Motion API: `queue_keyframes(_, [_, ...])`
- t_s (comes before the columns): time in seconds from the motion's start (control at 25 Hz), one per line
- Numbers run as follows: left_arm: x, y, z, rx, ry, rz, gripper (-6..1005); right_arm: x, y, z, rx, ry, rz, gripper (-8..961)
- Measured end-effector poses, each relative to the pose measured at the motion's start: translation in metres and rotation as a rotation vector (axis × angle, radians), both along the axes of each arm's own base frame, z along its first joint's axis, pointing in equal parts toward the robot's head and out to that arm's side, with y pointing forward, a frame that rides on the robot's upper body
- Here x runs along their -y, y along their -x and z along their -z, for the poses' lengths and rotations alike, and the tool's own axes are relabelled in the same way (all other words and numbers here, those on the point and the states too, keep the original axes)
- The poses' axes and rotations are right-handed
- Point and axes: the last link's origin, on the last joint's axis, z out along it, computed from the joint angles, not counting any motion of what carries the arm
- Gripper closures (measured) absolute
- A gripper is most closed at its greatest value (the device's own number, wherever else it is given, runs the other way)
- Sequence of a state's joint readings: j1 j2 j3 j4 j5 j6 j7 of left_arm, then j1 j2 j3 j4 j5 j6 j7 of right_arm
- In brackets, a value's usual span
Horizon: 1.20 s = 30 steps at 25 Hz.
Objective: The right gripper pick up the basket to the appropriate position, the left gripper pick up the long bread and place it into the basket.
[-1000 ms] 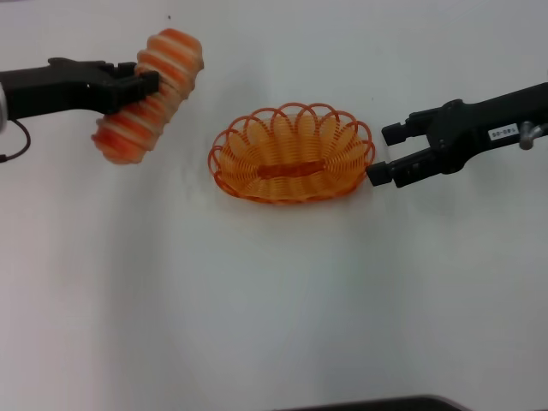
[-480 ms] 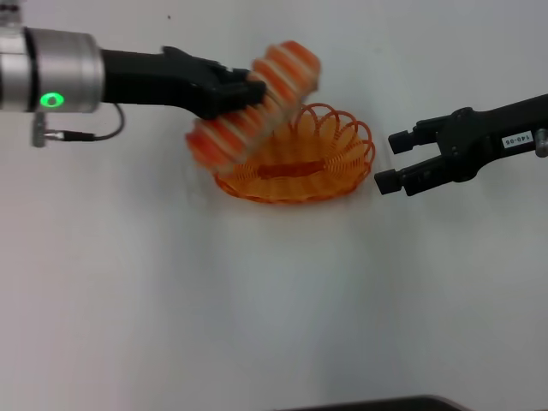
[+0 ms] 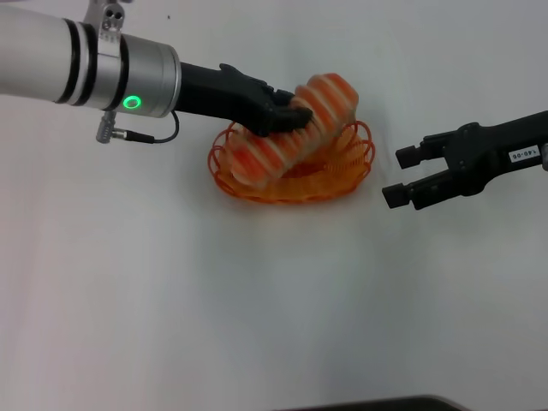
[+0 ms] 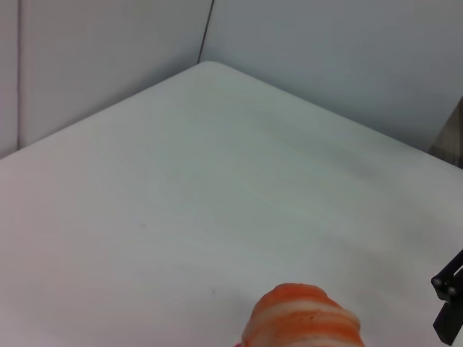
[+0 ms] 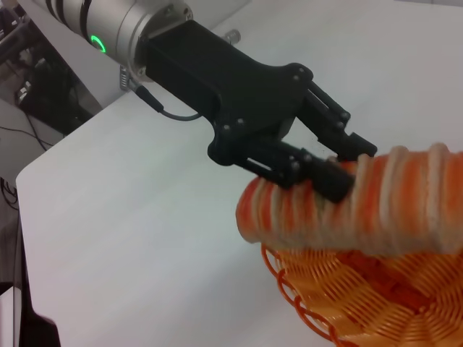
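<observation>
Basket (image 3: 342, 175) sits upper centre of head view on the table (image 3: 257, 300). Long bread (image 3: 295, 133) lies tilted over it, clamped in my left gripper (image 3: 287, 116) coming from upper left. My right gripper (image 3: 402, 175), fingers apart, is just right of the basket, not touching.

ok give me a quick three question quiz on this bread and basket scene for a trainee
1. True or false: the long bread already lies flat in the basket, released.
2. Which gripper holds the bread? A) left gripper B) right gripper C) neither
3. Fill in: the right gripper's fingers are ____ and apart from the basket.

Key
1. False. The left gripper is clamped on the bread, which sits tilted over the basket; in the right wrist view it is above the wire.
2. A.
3. Open. It sits beside the basket on the robot's right, holding nothing.
</observation>
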State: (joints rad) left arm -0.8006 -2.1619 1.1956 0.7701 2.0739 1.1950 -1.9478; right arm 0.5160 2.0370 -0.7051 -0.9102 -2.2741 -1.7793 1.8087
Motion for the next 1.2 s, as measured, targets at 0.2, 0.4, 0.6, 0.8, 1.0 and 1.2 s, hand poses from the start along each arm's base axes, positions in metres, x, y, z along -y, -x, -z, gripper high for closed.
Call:
queue_keyframes(0.2, [0.003, 0.0, 0.004, -0.014, 0.014, 0.005, 701, 0.0, 0.0, 0.001, 0.0, 0.0, 0.0, -2])
queue_keyframes(0.4, [0.003, 0.004, -0.001, 0.003, 0.001, -0.009, 558, 0.0, 0.0, 0.001, -0.001, -0.004, -0.007, -2])
queue_keyframes(0.6, [0.006, 0.013, -0.024, 0.055, -0.037, -0.032, 340, -0.001, 0.0, 0.001, -0.001, -0.005, -0.006, -2])
queue_keyframes(0.8, [0.016, 0.045, -0.065, 0.135, -0.068, -0.106, 181, -0.001, -0.002, 0.0, -0.009, -0.016, 0.002, -2])
queue_keyframes(1.0, [0.037, 0.101, -0.109, 0.223, -0.131, -0.251, 138, -0.003, -0.003, -0.001, -0.014, -0.043, 0.014, -2])
queue_keyframes(1.2, [0.062, 0.146, -0.132, 0.291, -0.149, -0.362, 138, -0.005, -0.005, 0.001, -0.016, -0.065, 0.027, -2])
